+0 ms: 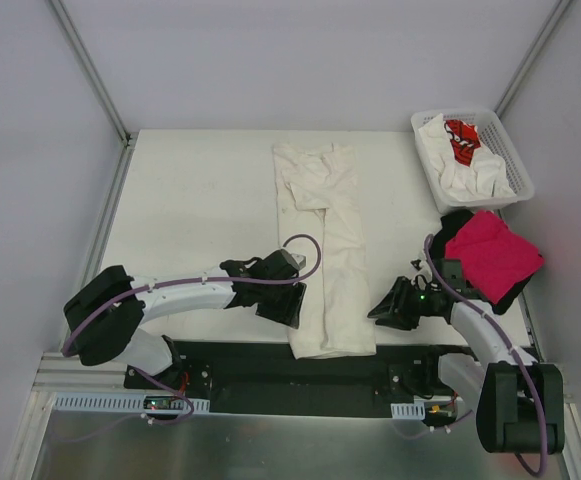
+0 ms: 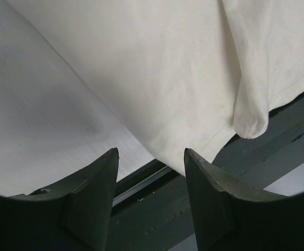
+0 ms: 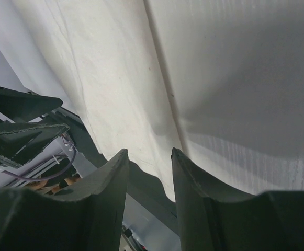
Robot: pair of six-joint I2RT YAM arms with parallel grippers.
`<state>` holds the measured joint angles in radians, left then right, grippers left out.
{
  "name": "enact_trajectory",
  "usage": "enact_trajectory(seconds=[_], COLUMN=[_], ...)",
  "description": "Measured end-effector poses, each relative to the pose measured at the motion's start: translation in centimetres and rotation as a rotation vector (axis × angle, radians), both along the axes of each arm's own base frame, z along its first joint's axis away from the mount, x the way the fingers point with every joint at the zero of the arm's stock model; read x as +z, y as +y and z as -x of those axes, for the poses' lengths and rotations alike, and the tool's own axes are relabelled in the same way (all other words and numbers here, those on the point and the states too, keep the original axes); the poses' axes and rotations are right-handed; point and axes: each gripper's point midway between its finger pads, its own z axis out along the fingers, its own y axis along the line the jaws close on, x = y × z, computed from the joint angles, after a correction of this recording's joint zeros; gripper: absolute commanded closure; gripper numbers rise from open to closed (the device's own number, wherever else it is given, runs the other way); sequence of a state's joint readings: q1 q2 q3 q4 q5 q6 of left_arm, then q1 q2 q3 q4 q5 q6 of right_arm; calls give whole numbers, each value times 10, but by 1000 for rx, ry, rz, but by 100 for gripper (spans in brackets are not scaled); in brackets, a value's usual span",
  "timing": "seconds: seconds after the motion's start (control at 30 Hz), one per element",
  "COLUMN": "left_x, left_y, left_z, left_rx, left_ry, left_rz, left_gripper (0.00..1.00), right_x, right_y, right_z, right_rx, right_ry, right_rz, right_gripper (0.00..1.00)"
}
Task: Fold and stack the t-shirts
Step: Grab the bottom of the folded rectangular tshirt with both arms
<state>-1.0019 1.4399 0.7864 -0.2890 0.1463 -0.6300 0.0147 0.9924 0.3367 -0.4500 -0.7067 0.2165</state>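
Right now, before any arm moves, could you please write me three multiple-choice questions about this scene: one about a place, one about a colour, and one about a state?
1. Relative to the basket, where does the magenta t-shirt lie?
A) inside it
B) outside it, on the table, on the basket's near side
C) beyond it, against the far wall

2. What colour is the print on the printed t-shirt in the basket?
A) red
B) blue
C) green

3. Beside the cream t-shirt, how is the left gripper?
A) shut on the cloth
B) out of every view
C) open, with nothing between its fingers

Answers:
1 B, because the top view shows it on the table, nearer than the basket.
2 A, because red marks show among the white cloth.
3 C, because the left wrist view shows a free gap between the fingers.
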Motion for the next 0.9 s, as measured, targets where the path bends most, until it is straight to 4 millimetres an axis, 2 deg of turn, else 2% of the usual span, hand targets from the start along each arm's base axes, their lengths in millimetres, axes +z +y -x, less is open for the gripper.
enact_trajectory(seconds=[0.4,0.67,0.9], left_x=[-4,-8,-4], left_y=[-3,-3,-12], left_z=[10,12,6], left_rx=[-18,-24,-33], left_ry=[38,44,33], left_rz=[-2,-13,-4], left_gripper=[48,49,49], right_x=[5,-1,12], right_y=[0,-1,-1], right_z=[5,7,-16], right_rx=[-12,-12,-10], right_ry=[-36,15,-16], right_rz=[-3,4,11], right_gripper=[59,59,59])
